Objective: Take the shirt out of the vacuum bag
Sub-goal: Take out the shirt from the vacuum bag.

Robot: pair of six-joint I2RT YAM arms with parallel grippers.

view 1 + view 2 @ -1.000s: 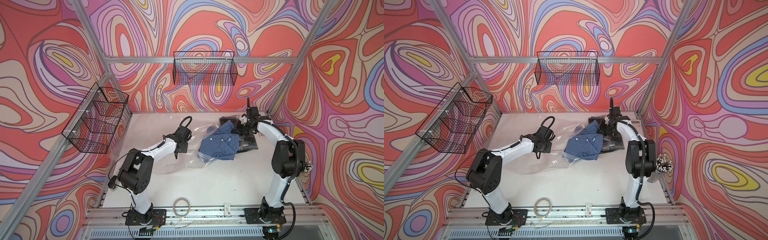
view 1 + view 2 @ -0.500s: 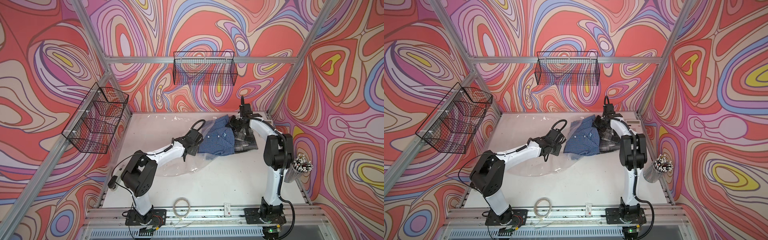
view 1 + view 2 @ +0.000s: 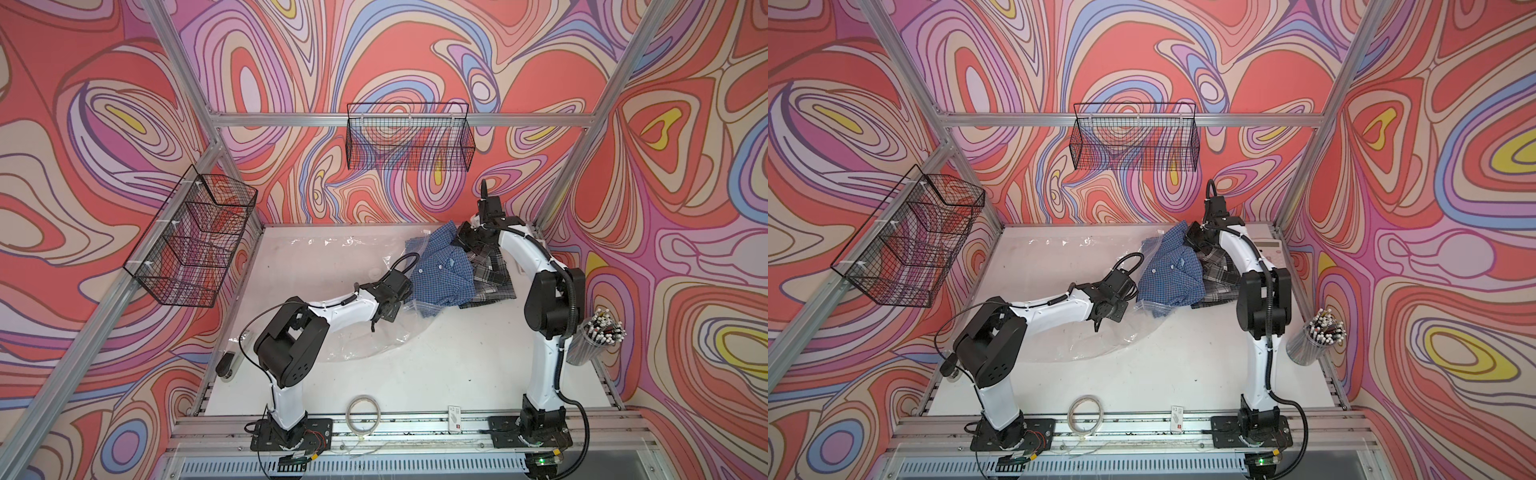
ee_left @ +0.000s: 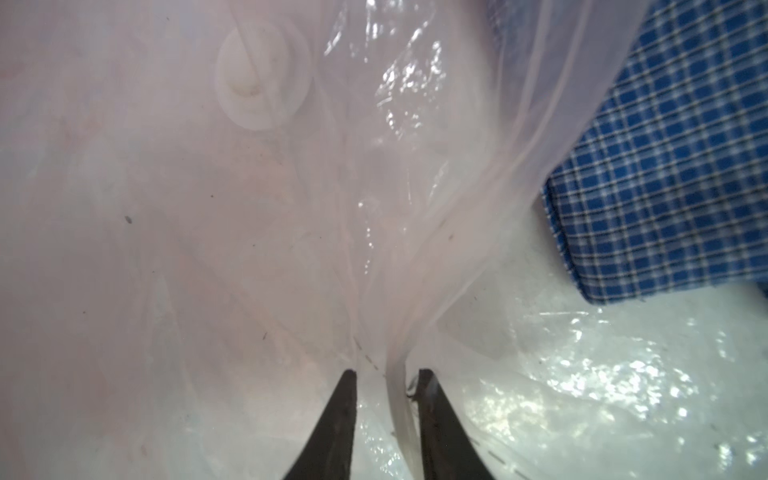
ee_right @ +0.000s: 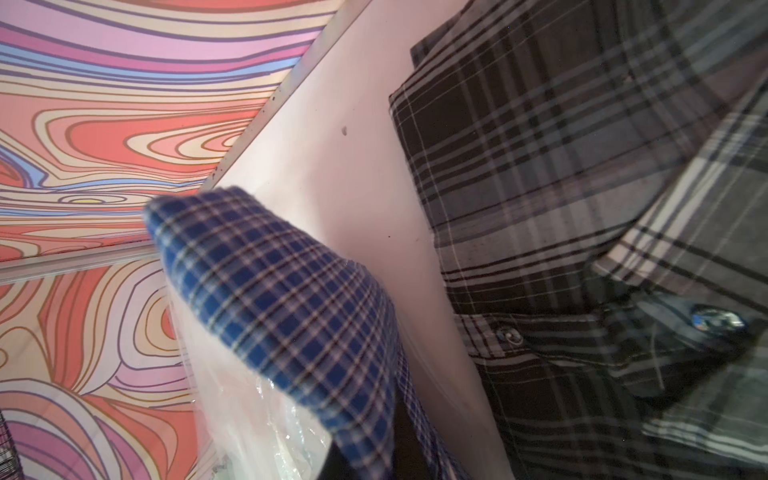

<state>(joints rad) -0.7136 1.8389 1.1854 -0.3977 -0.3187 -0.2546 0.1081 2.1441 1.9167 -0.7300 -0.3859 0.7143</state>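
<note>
Both arms [image 3: 524,254] have white shells, black joints, ribbed black cables and black base plates.

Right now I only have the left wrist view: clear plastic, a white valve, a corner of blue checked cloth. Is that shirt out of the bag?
Observer: Mostly. In both top views the blue shirt lies toward the back of the table, just right of centre. The vacuum bag is spread toward the middle, and its mouth overlaps only the shirt's left side.
Operator: Is anything holding the shirt?
Observer: Yes, the right gripper is shut on its far edge, with a fold lifted.
Operator: Any other clothing there?
Observer: A grey plaid shirt lies beside the blue one, touching it.
</note>
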